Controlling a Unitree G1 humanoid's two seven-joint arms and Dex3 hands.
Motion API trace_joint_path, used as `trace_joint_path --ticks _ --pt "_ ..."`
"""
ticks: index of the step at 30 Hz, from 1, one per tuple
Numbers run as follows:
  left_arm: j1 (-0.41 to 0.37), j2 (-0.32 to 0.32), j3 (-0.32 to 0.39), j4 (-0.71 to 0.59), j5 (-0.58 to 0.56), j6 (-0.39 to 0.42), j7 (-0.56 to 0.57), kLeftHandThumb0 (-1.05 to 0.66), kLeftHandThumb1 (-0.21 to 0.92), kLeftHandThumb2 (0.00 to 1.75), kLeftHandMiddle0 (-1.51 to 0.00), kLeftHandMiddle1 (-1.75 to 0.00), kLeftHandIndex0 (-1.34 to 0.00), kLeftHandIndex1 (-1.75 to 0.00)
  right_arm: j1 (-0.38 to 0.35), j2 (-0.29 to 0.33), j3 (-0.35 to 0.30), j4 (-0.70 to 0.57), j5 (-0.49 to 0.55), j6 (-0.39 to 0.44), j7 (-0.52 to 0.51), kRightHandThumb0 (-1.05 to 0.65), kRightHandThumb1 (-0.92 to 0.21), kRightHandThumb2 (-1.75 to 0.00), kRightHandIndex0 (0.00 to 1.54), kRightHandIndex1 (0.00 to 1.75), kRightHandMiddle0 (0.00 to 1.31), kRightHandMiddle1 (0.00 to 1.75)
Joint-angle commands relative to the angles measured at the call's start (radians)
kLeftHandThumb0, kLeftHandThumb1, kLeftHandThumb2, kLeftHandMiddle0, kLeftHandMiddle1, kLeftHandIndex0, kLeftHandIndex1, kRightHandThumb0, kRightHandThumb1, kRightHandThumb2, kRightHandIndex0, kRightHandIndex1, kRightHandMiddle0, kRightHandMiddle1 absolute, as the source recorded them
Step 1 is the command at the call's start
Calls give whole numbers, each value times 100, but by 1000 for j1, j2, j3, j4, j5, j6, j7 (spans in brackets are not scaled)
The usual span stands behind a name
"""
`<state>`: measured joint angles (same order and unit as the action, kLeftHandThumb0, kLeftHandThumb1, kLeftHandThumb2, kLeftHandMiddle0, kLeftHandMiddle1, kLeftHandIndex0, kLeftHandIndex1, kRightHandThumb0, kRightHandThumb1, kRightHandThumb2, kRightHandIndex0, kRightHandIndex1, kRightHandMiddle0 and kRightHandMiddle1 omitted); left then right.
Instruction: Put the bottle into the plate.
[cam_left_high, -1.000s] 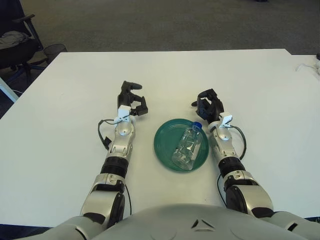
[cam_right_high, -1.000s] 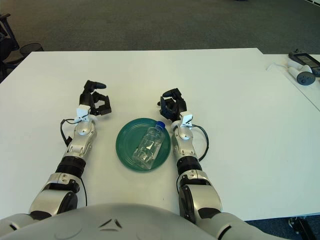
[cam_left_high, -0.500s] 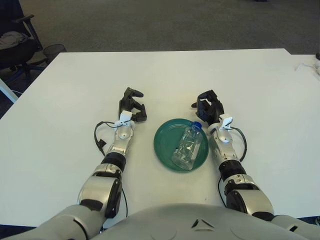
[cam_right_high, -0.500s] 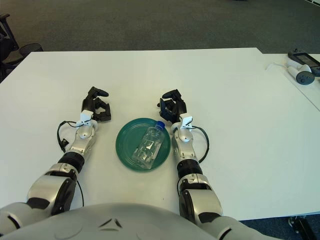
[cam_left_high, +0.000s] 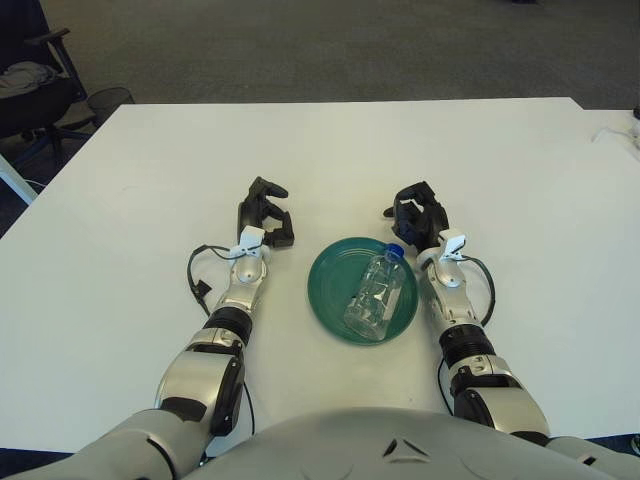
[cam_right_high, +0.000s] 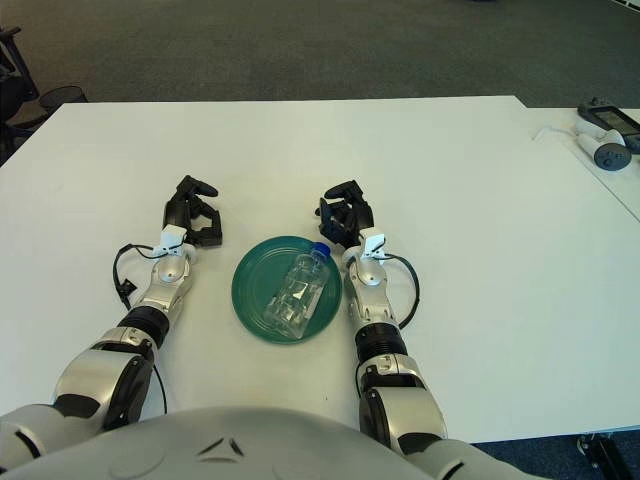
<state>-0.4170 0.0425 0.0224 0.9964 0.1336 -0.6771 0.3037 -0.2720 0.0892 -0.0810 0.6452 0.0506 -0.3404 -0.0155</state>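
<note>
No lettering, number or sign can be read anywhere — the clear bottle (cam_left_high: 377, 293) lying in the green plate (cam_left_high: 333, 277) shows no legible label, and the white worktop (cam_left_high: 500, 160) bears no markings.

Round green plate (cam_left_high: 328, 297) holding clear plastic bottle (cam_left_high: 375, 296) fills the gap between both hands; white table (cam_left_high: 400, 150) beyond lies open.
</note>
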Motion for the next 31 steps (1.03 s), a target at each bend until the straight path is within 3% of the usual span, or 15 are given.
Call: trace_joint_path --ticks 1,13,22,25,31 --pt "43 -12 -9 7 5 36 -16 0 7 159 -82 -168 -58 -175 80 2 -2 44 7 87 0 -1 -67 -78 47 142 30 174" --pt "74 -34 -9 -29 -10 26 -30 0 9 157 -79 -169 -56 -175 87 -2 -7 25 13 102 6 -1 -64 -82 48 143 30 174" --pt "149 -63 -24 -150 10 49 -12 0 10 156 -79 -168 -55 -175 98 -3 -3 2 11 112 10 -1 -65 -82 47 143 31 175" --pt "207 -91 -39 -279 46 167 37 0 9 157 -78 -171 -56 -175 103 -2 0 -13 4 123 2 -1 -66 -80 46 142 30 175" --pt "270 -132 -45 -472 68 442 62 0 -4 172 -87 -174 -67 -174 112 0 3 -35 -1 139 -10 -1 -67 -78 45 142 30 174"
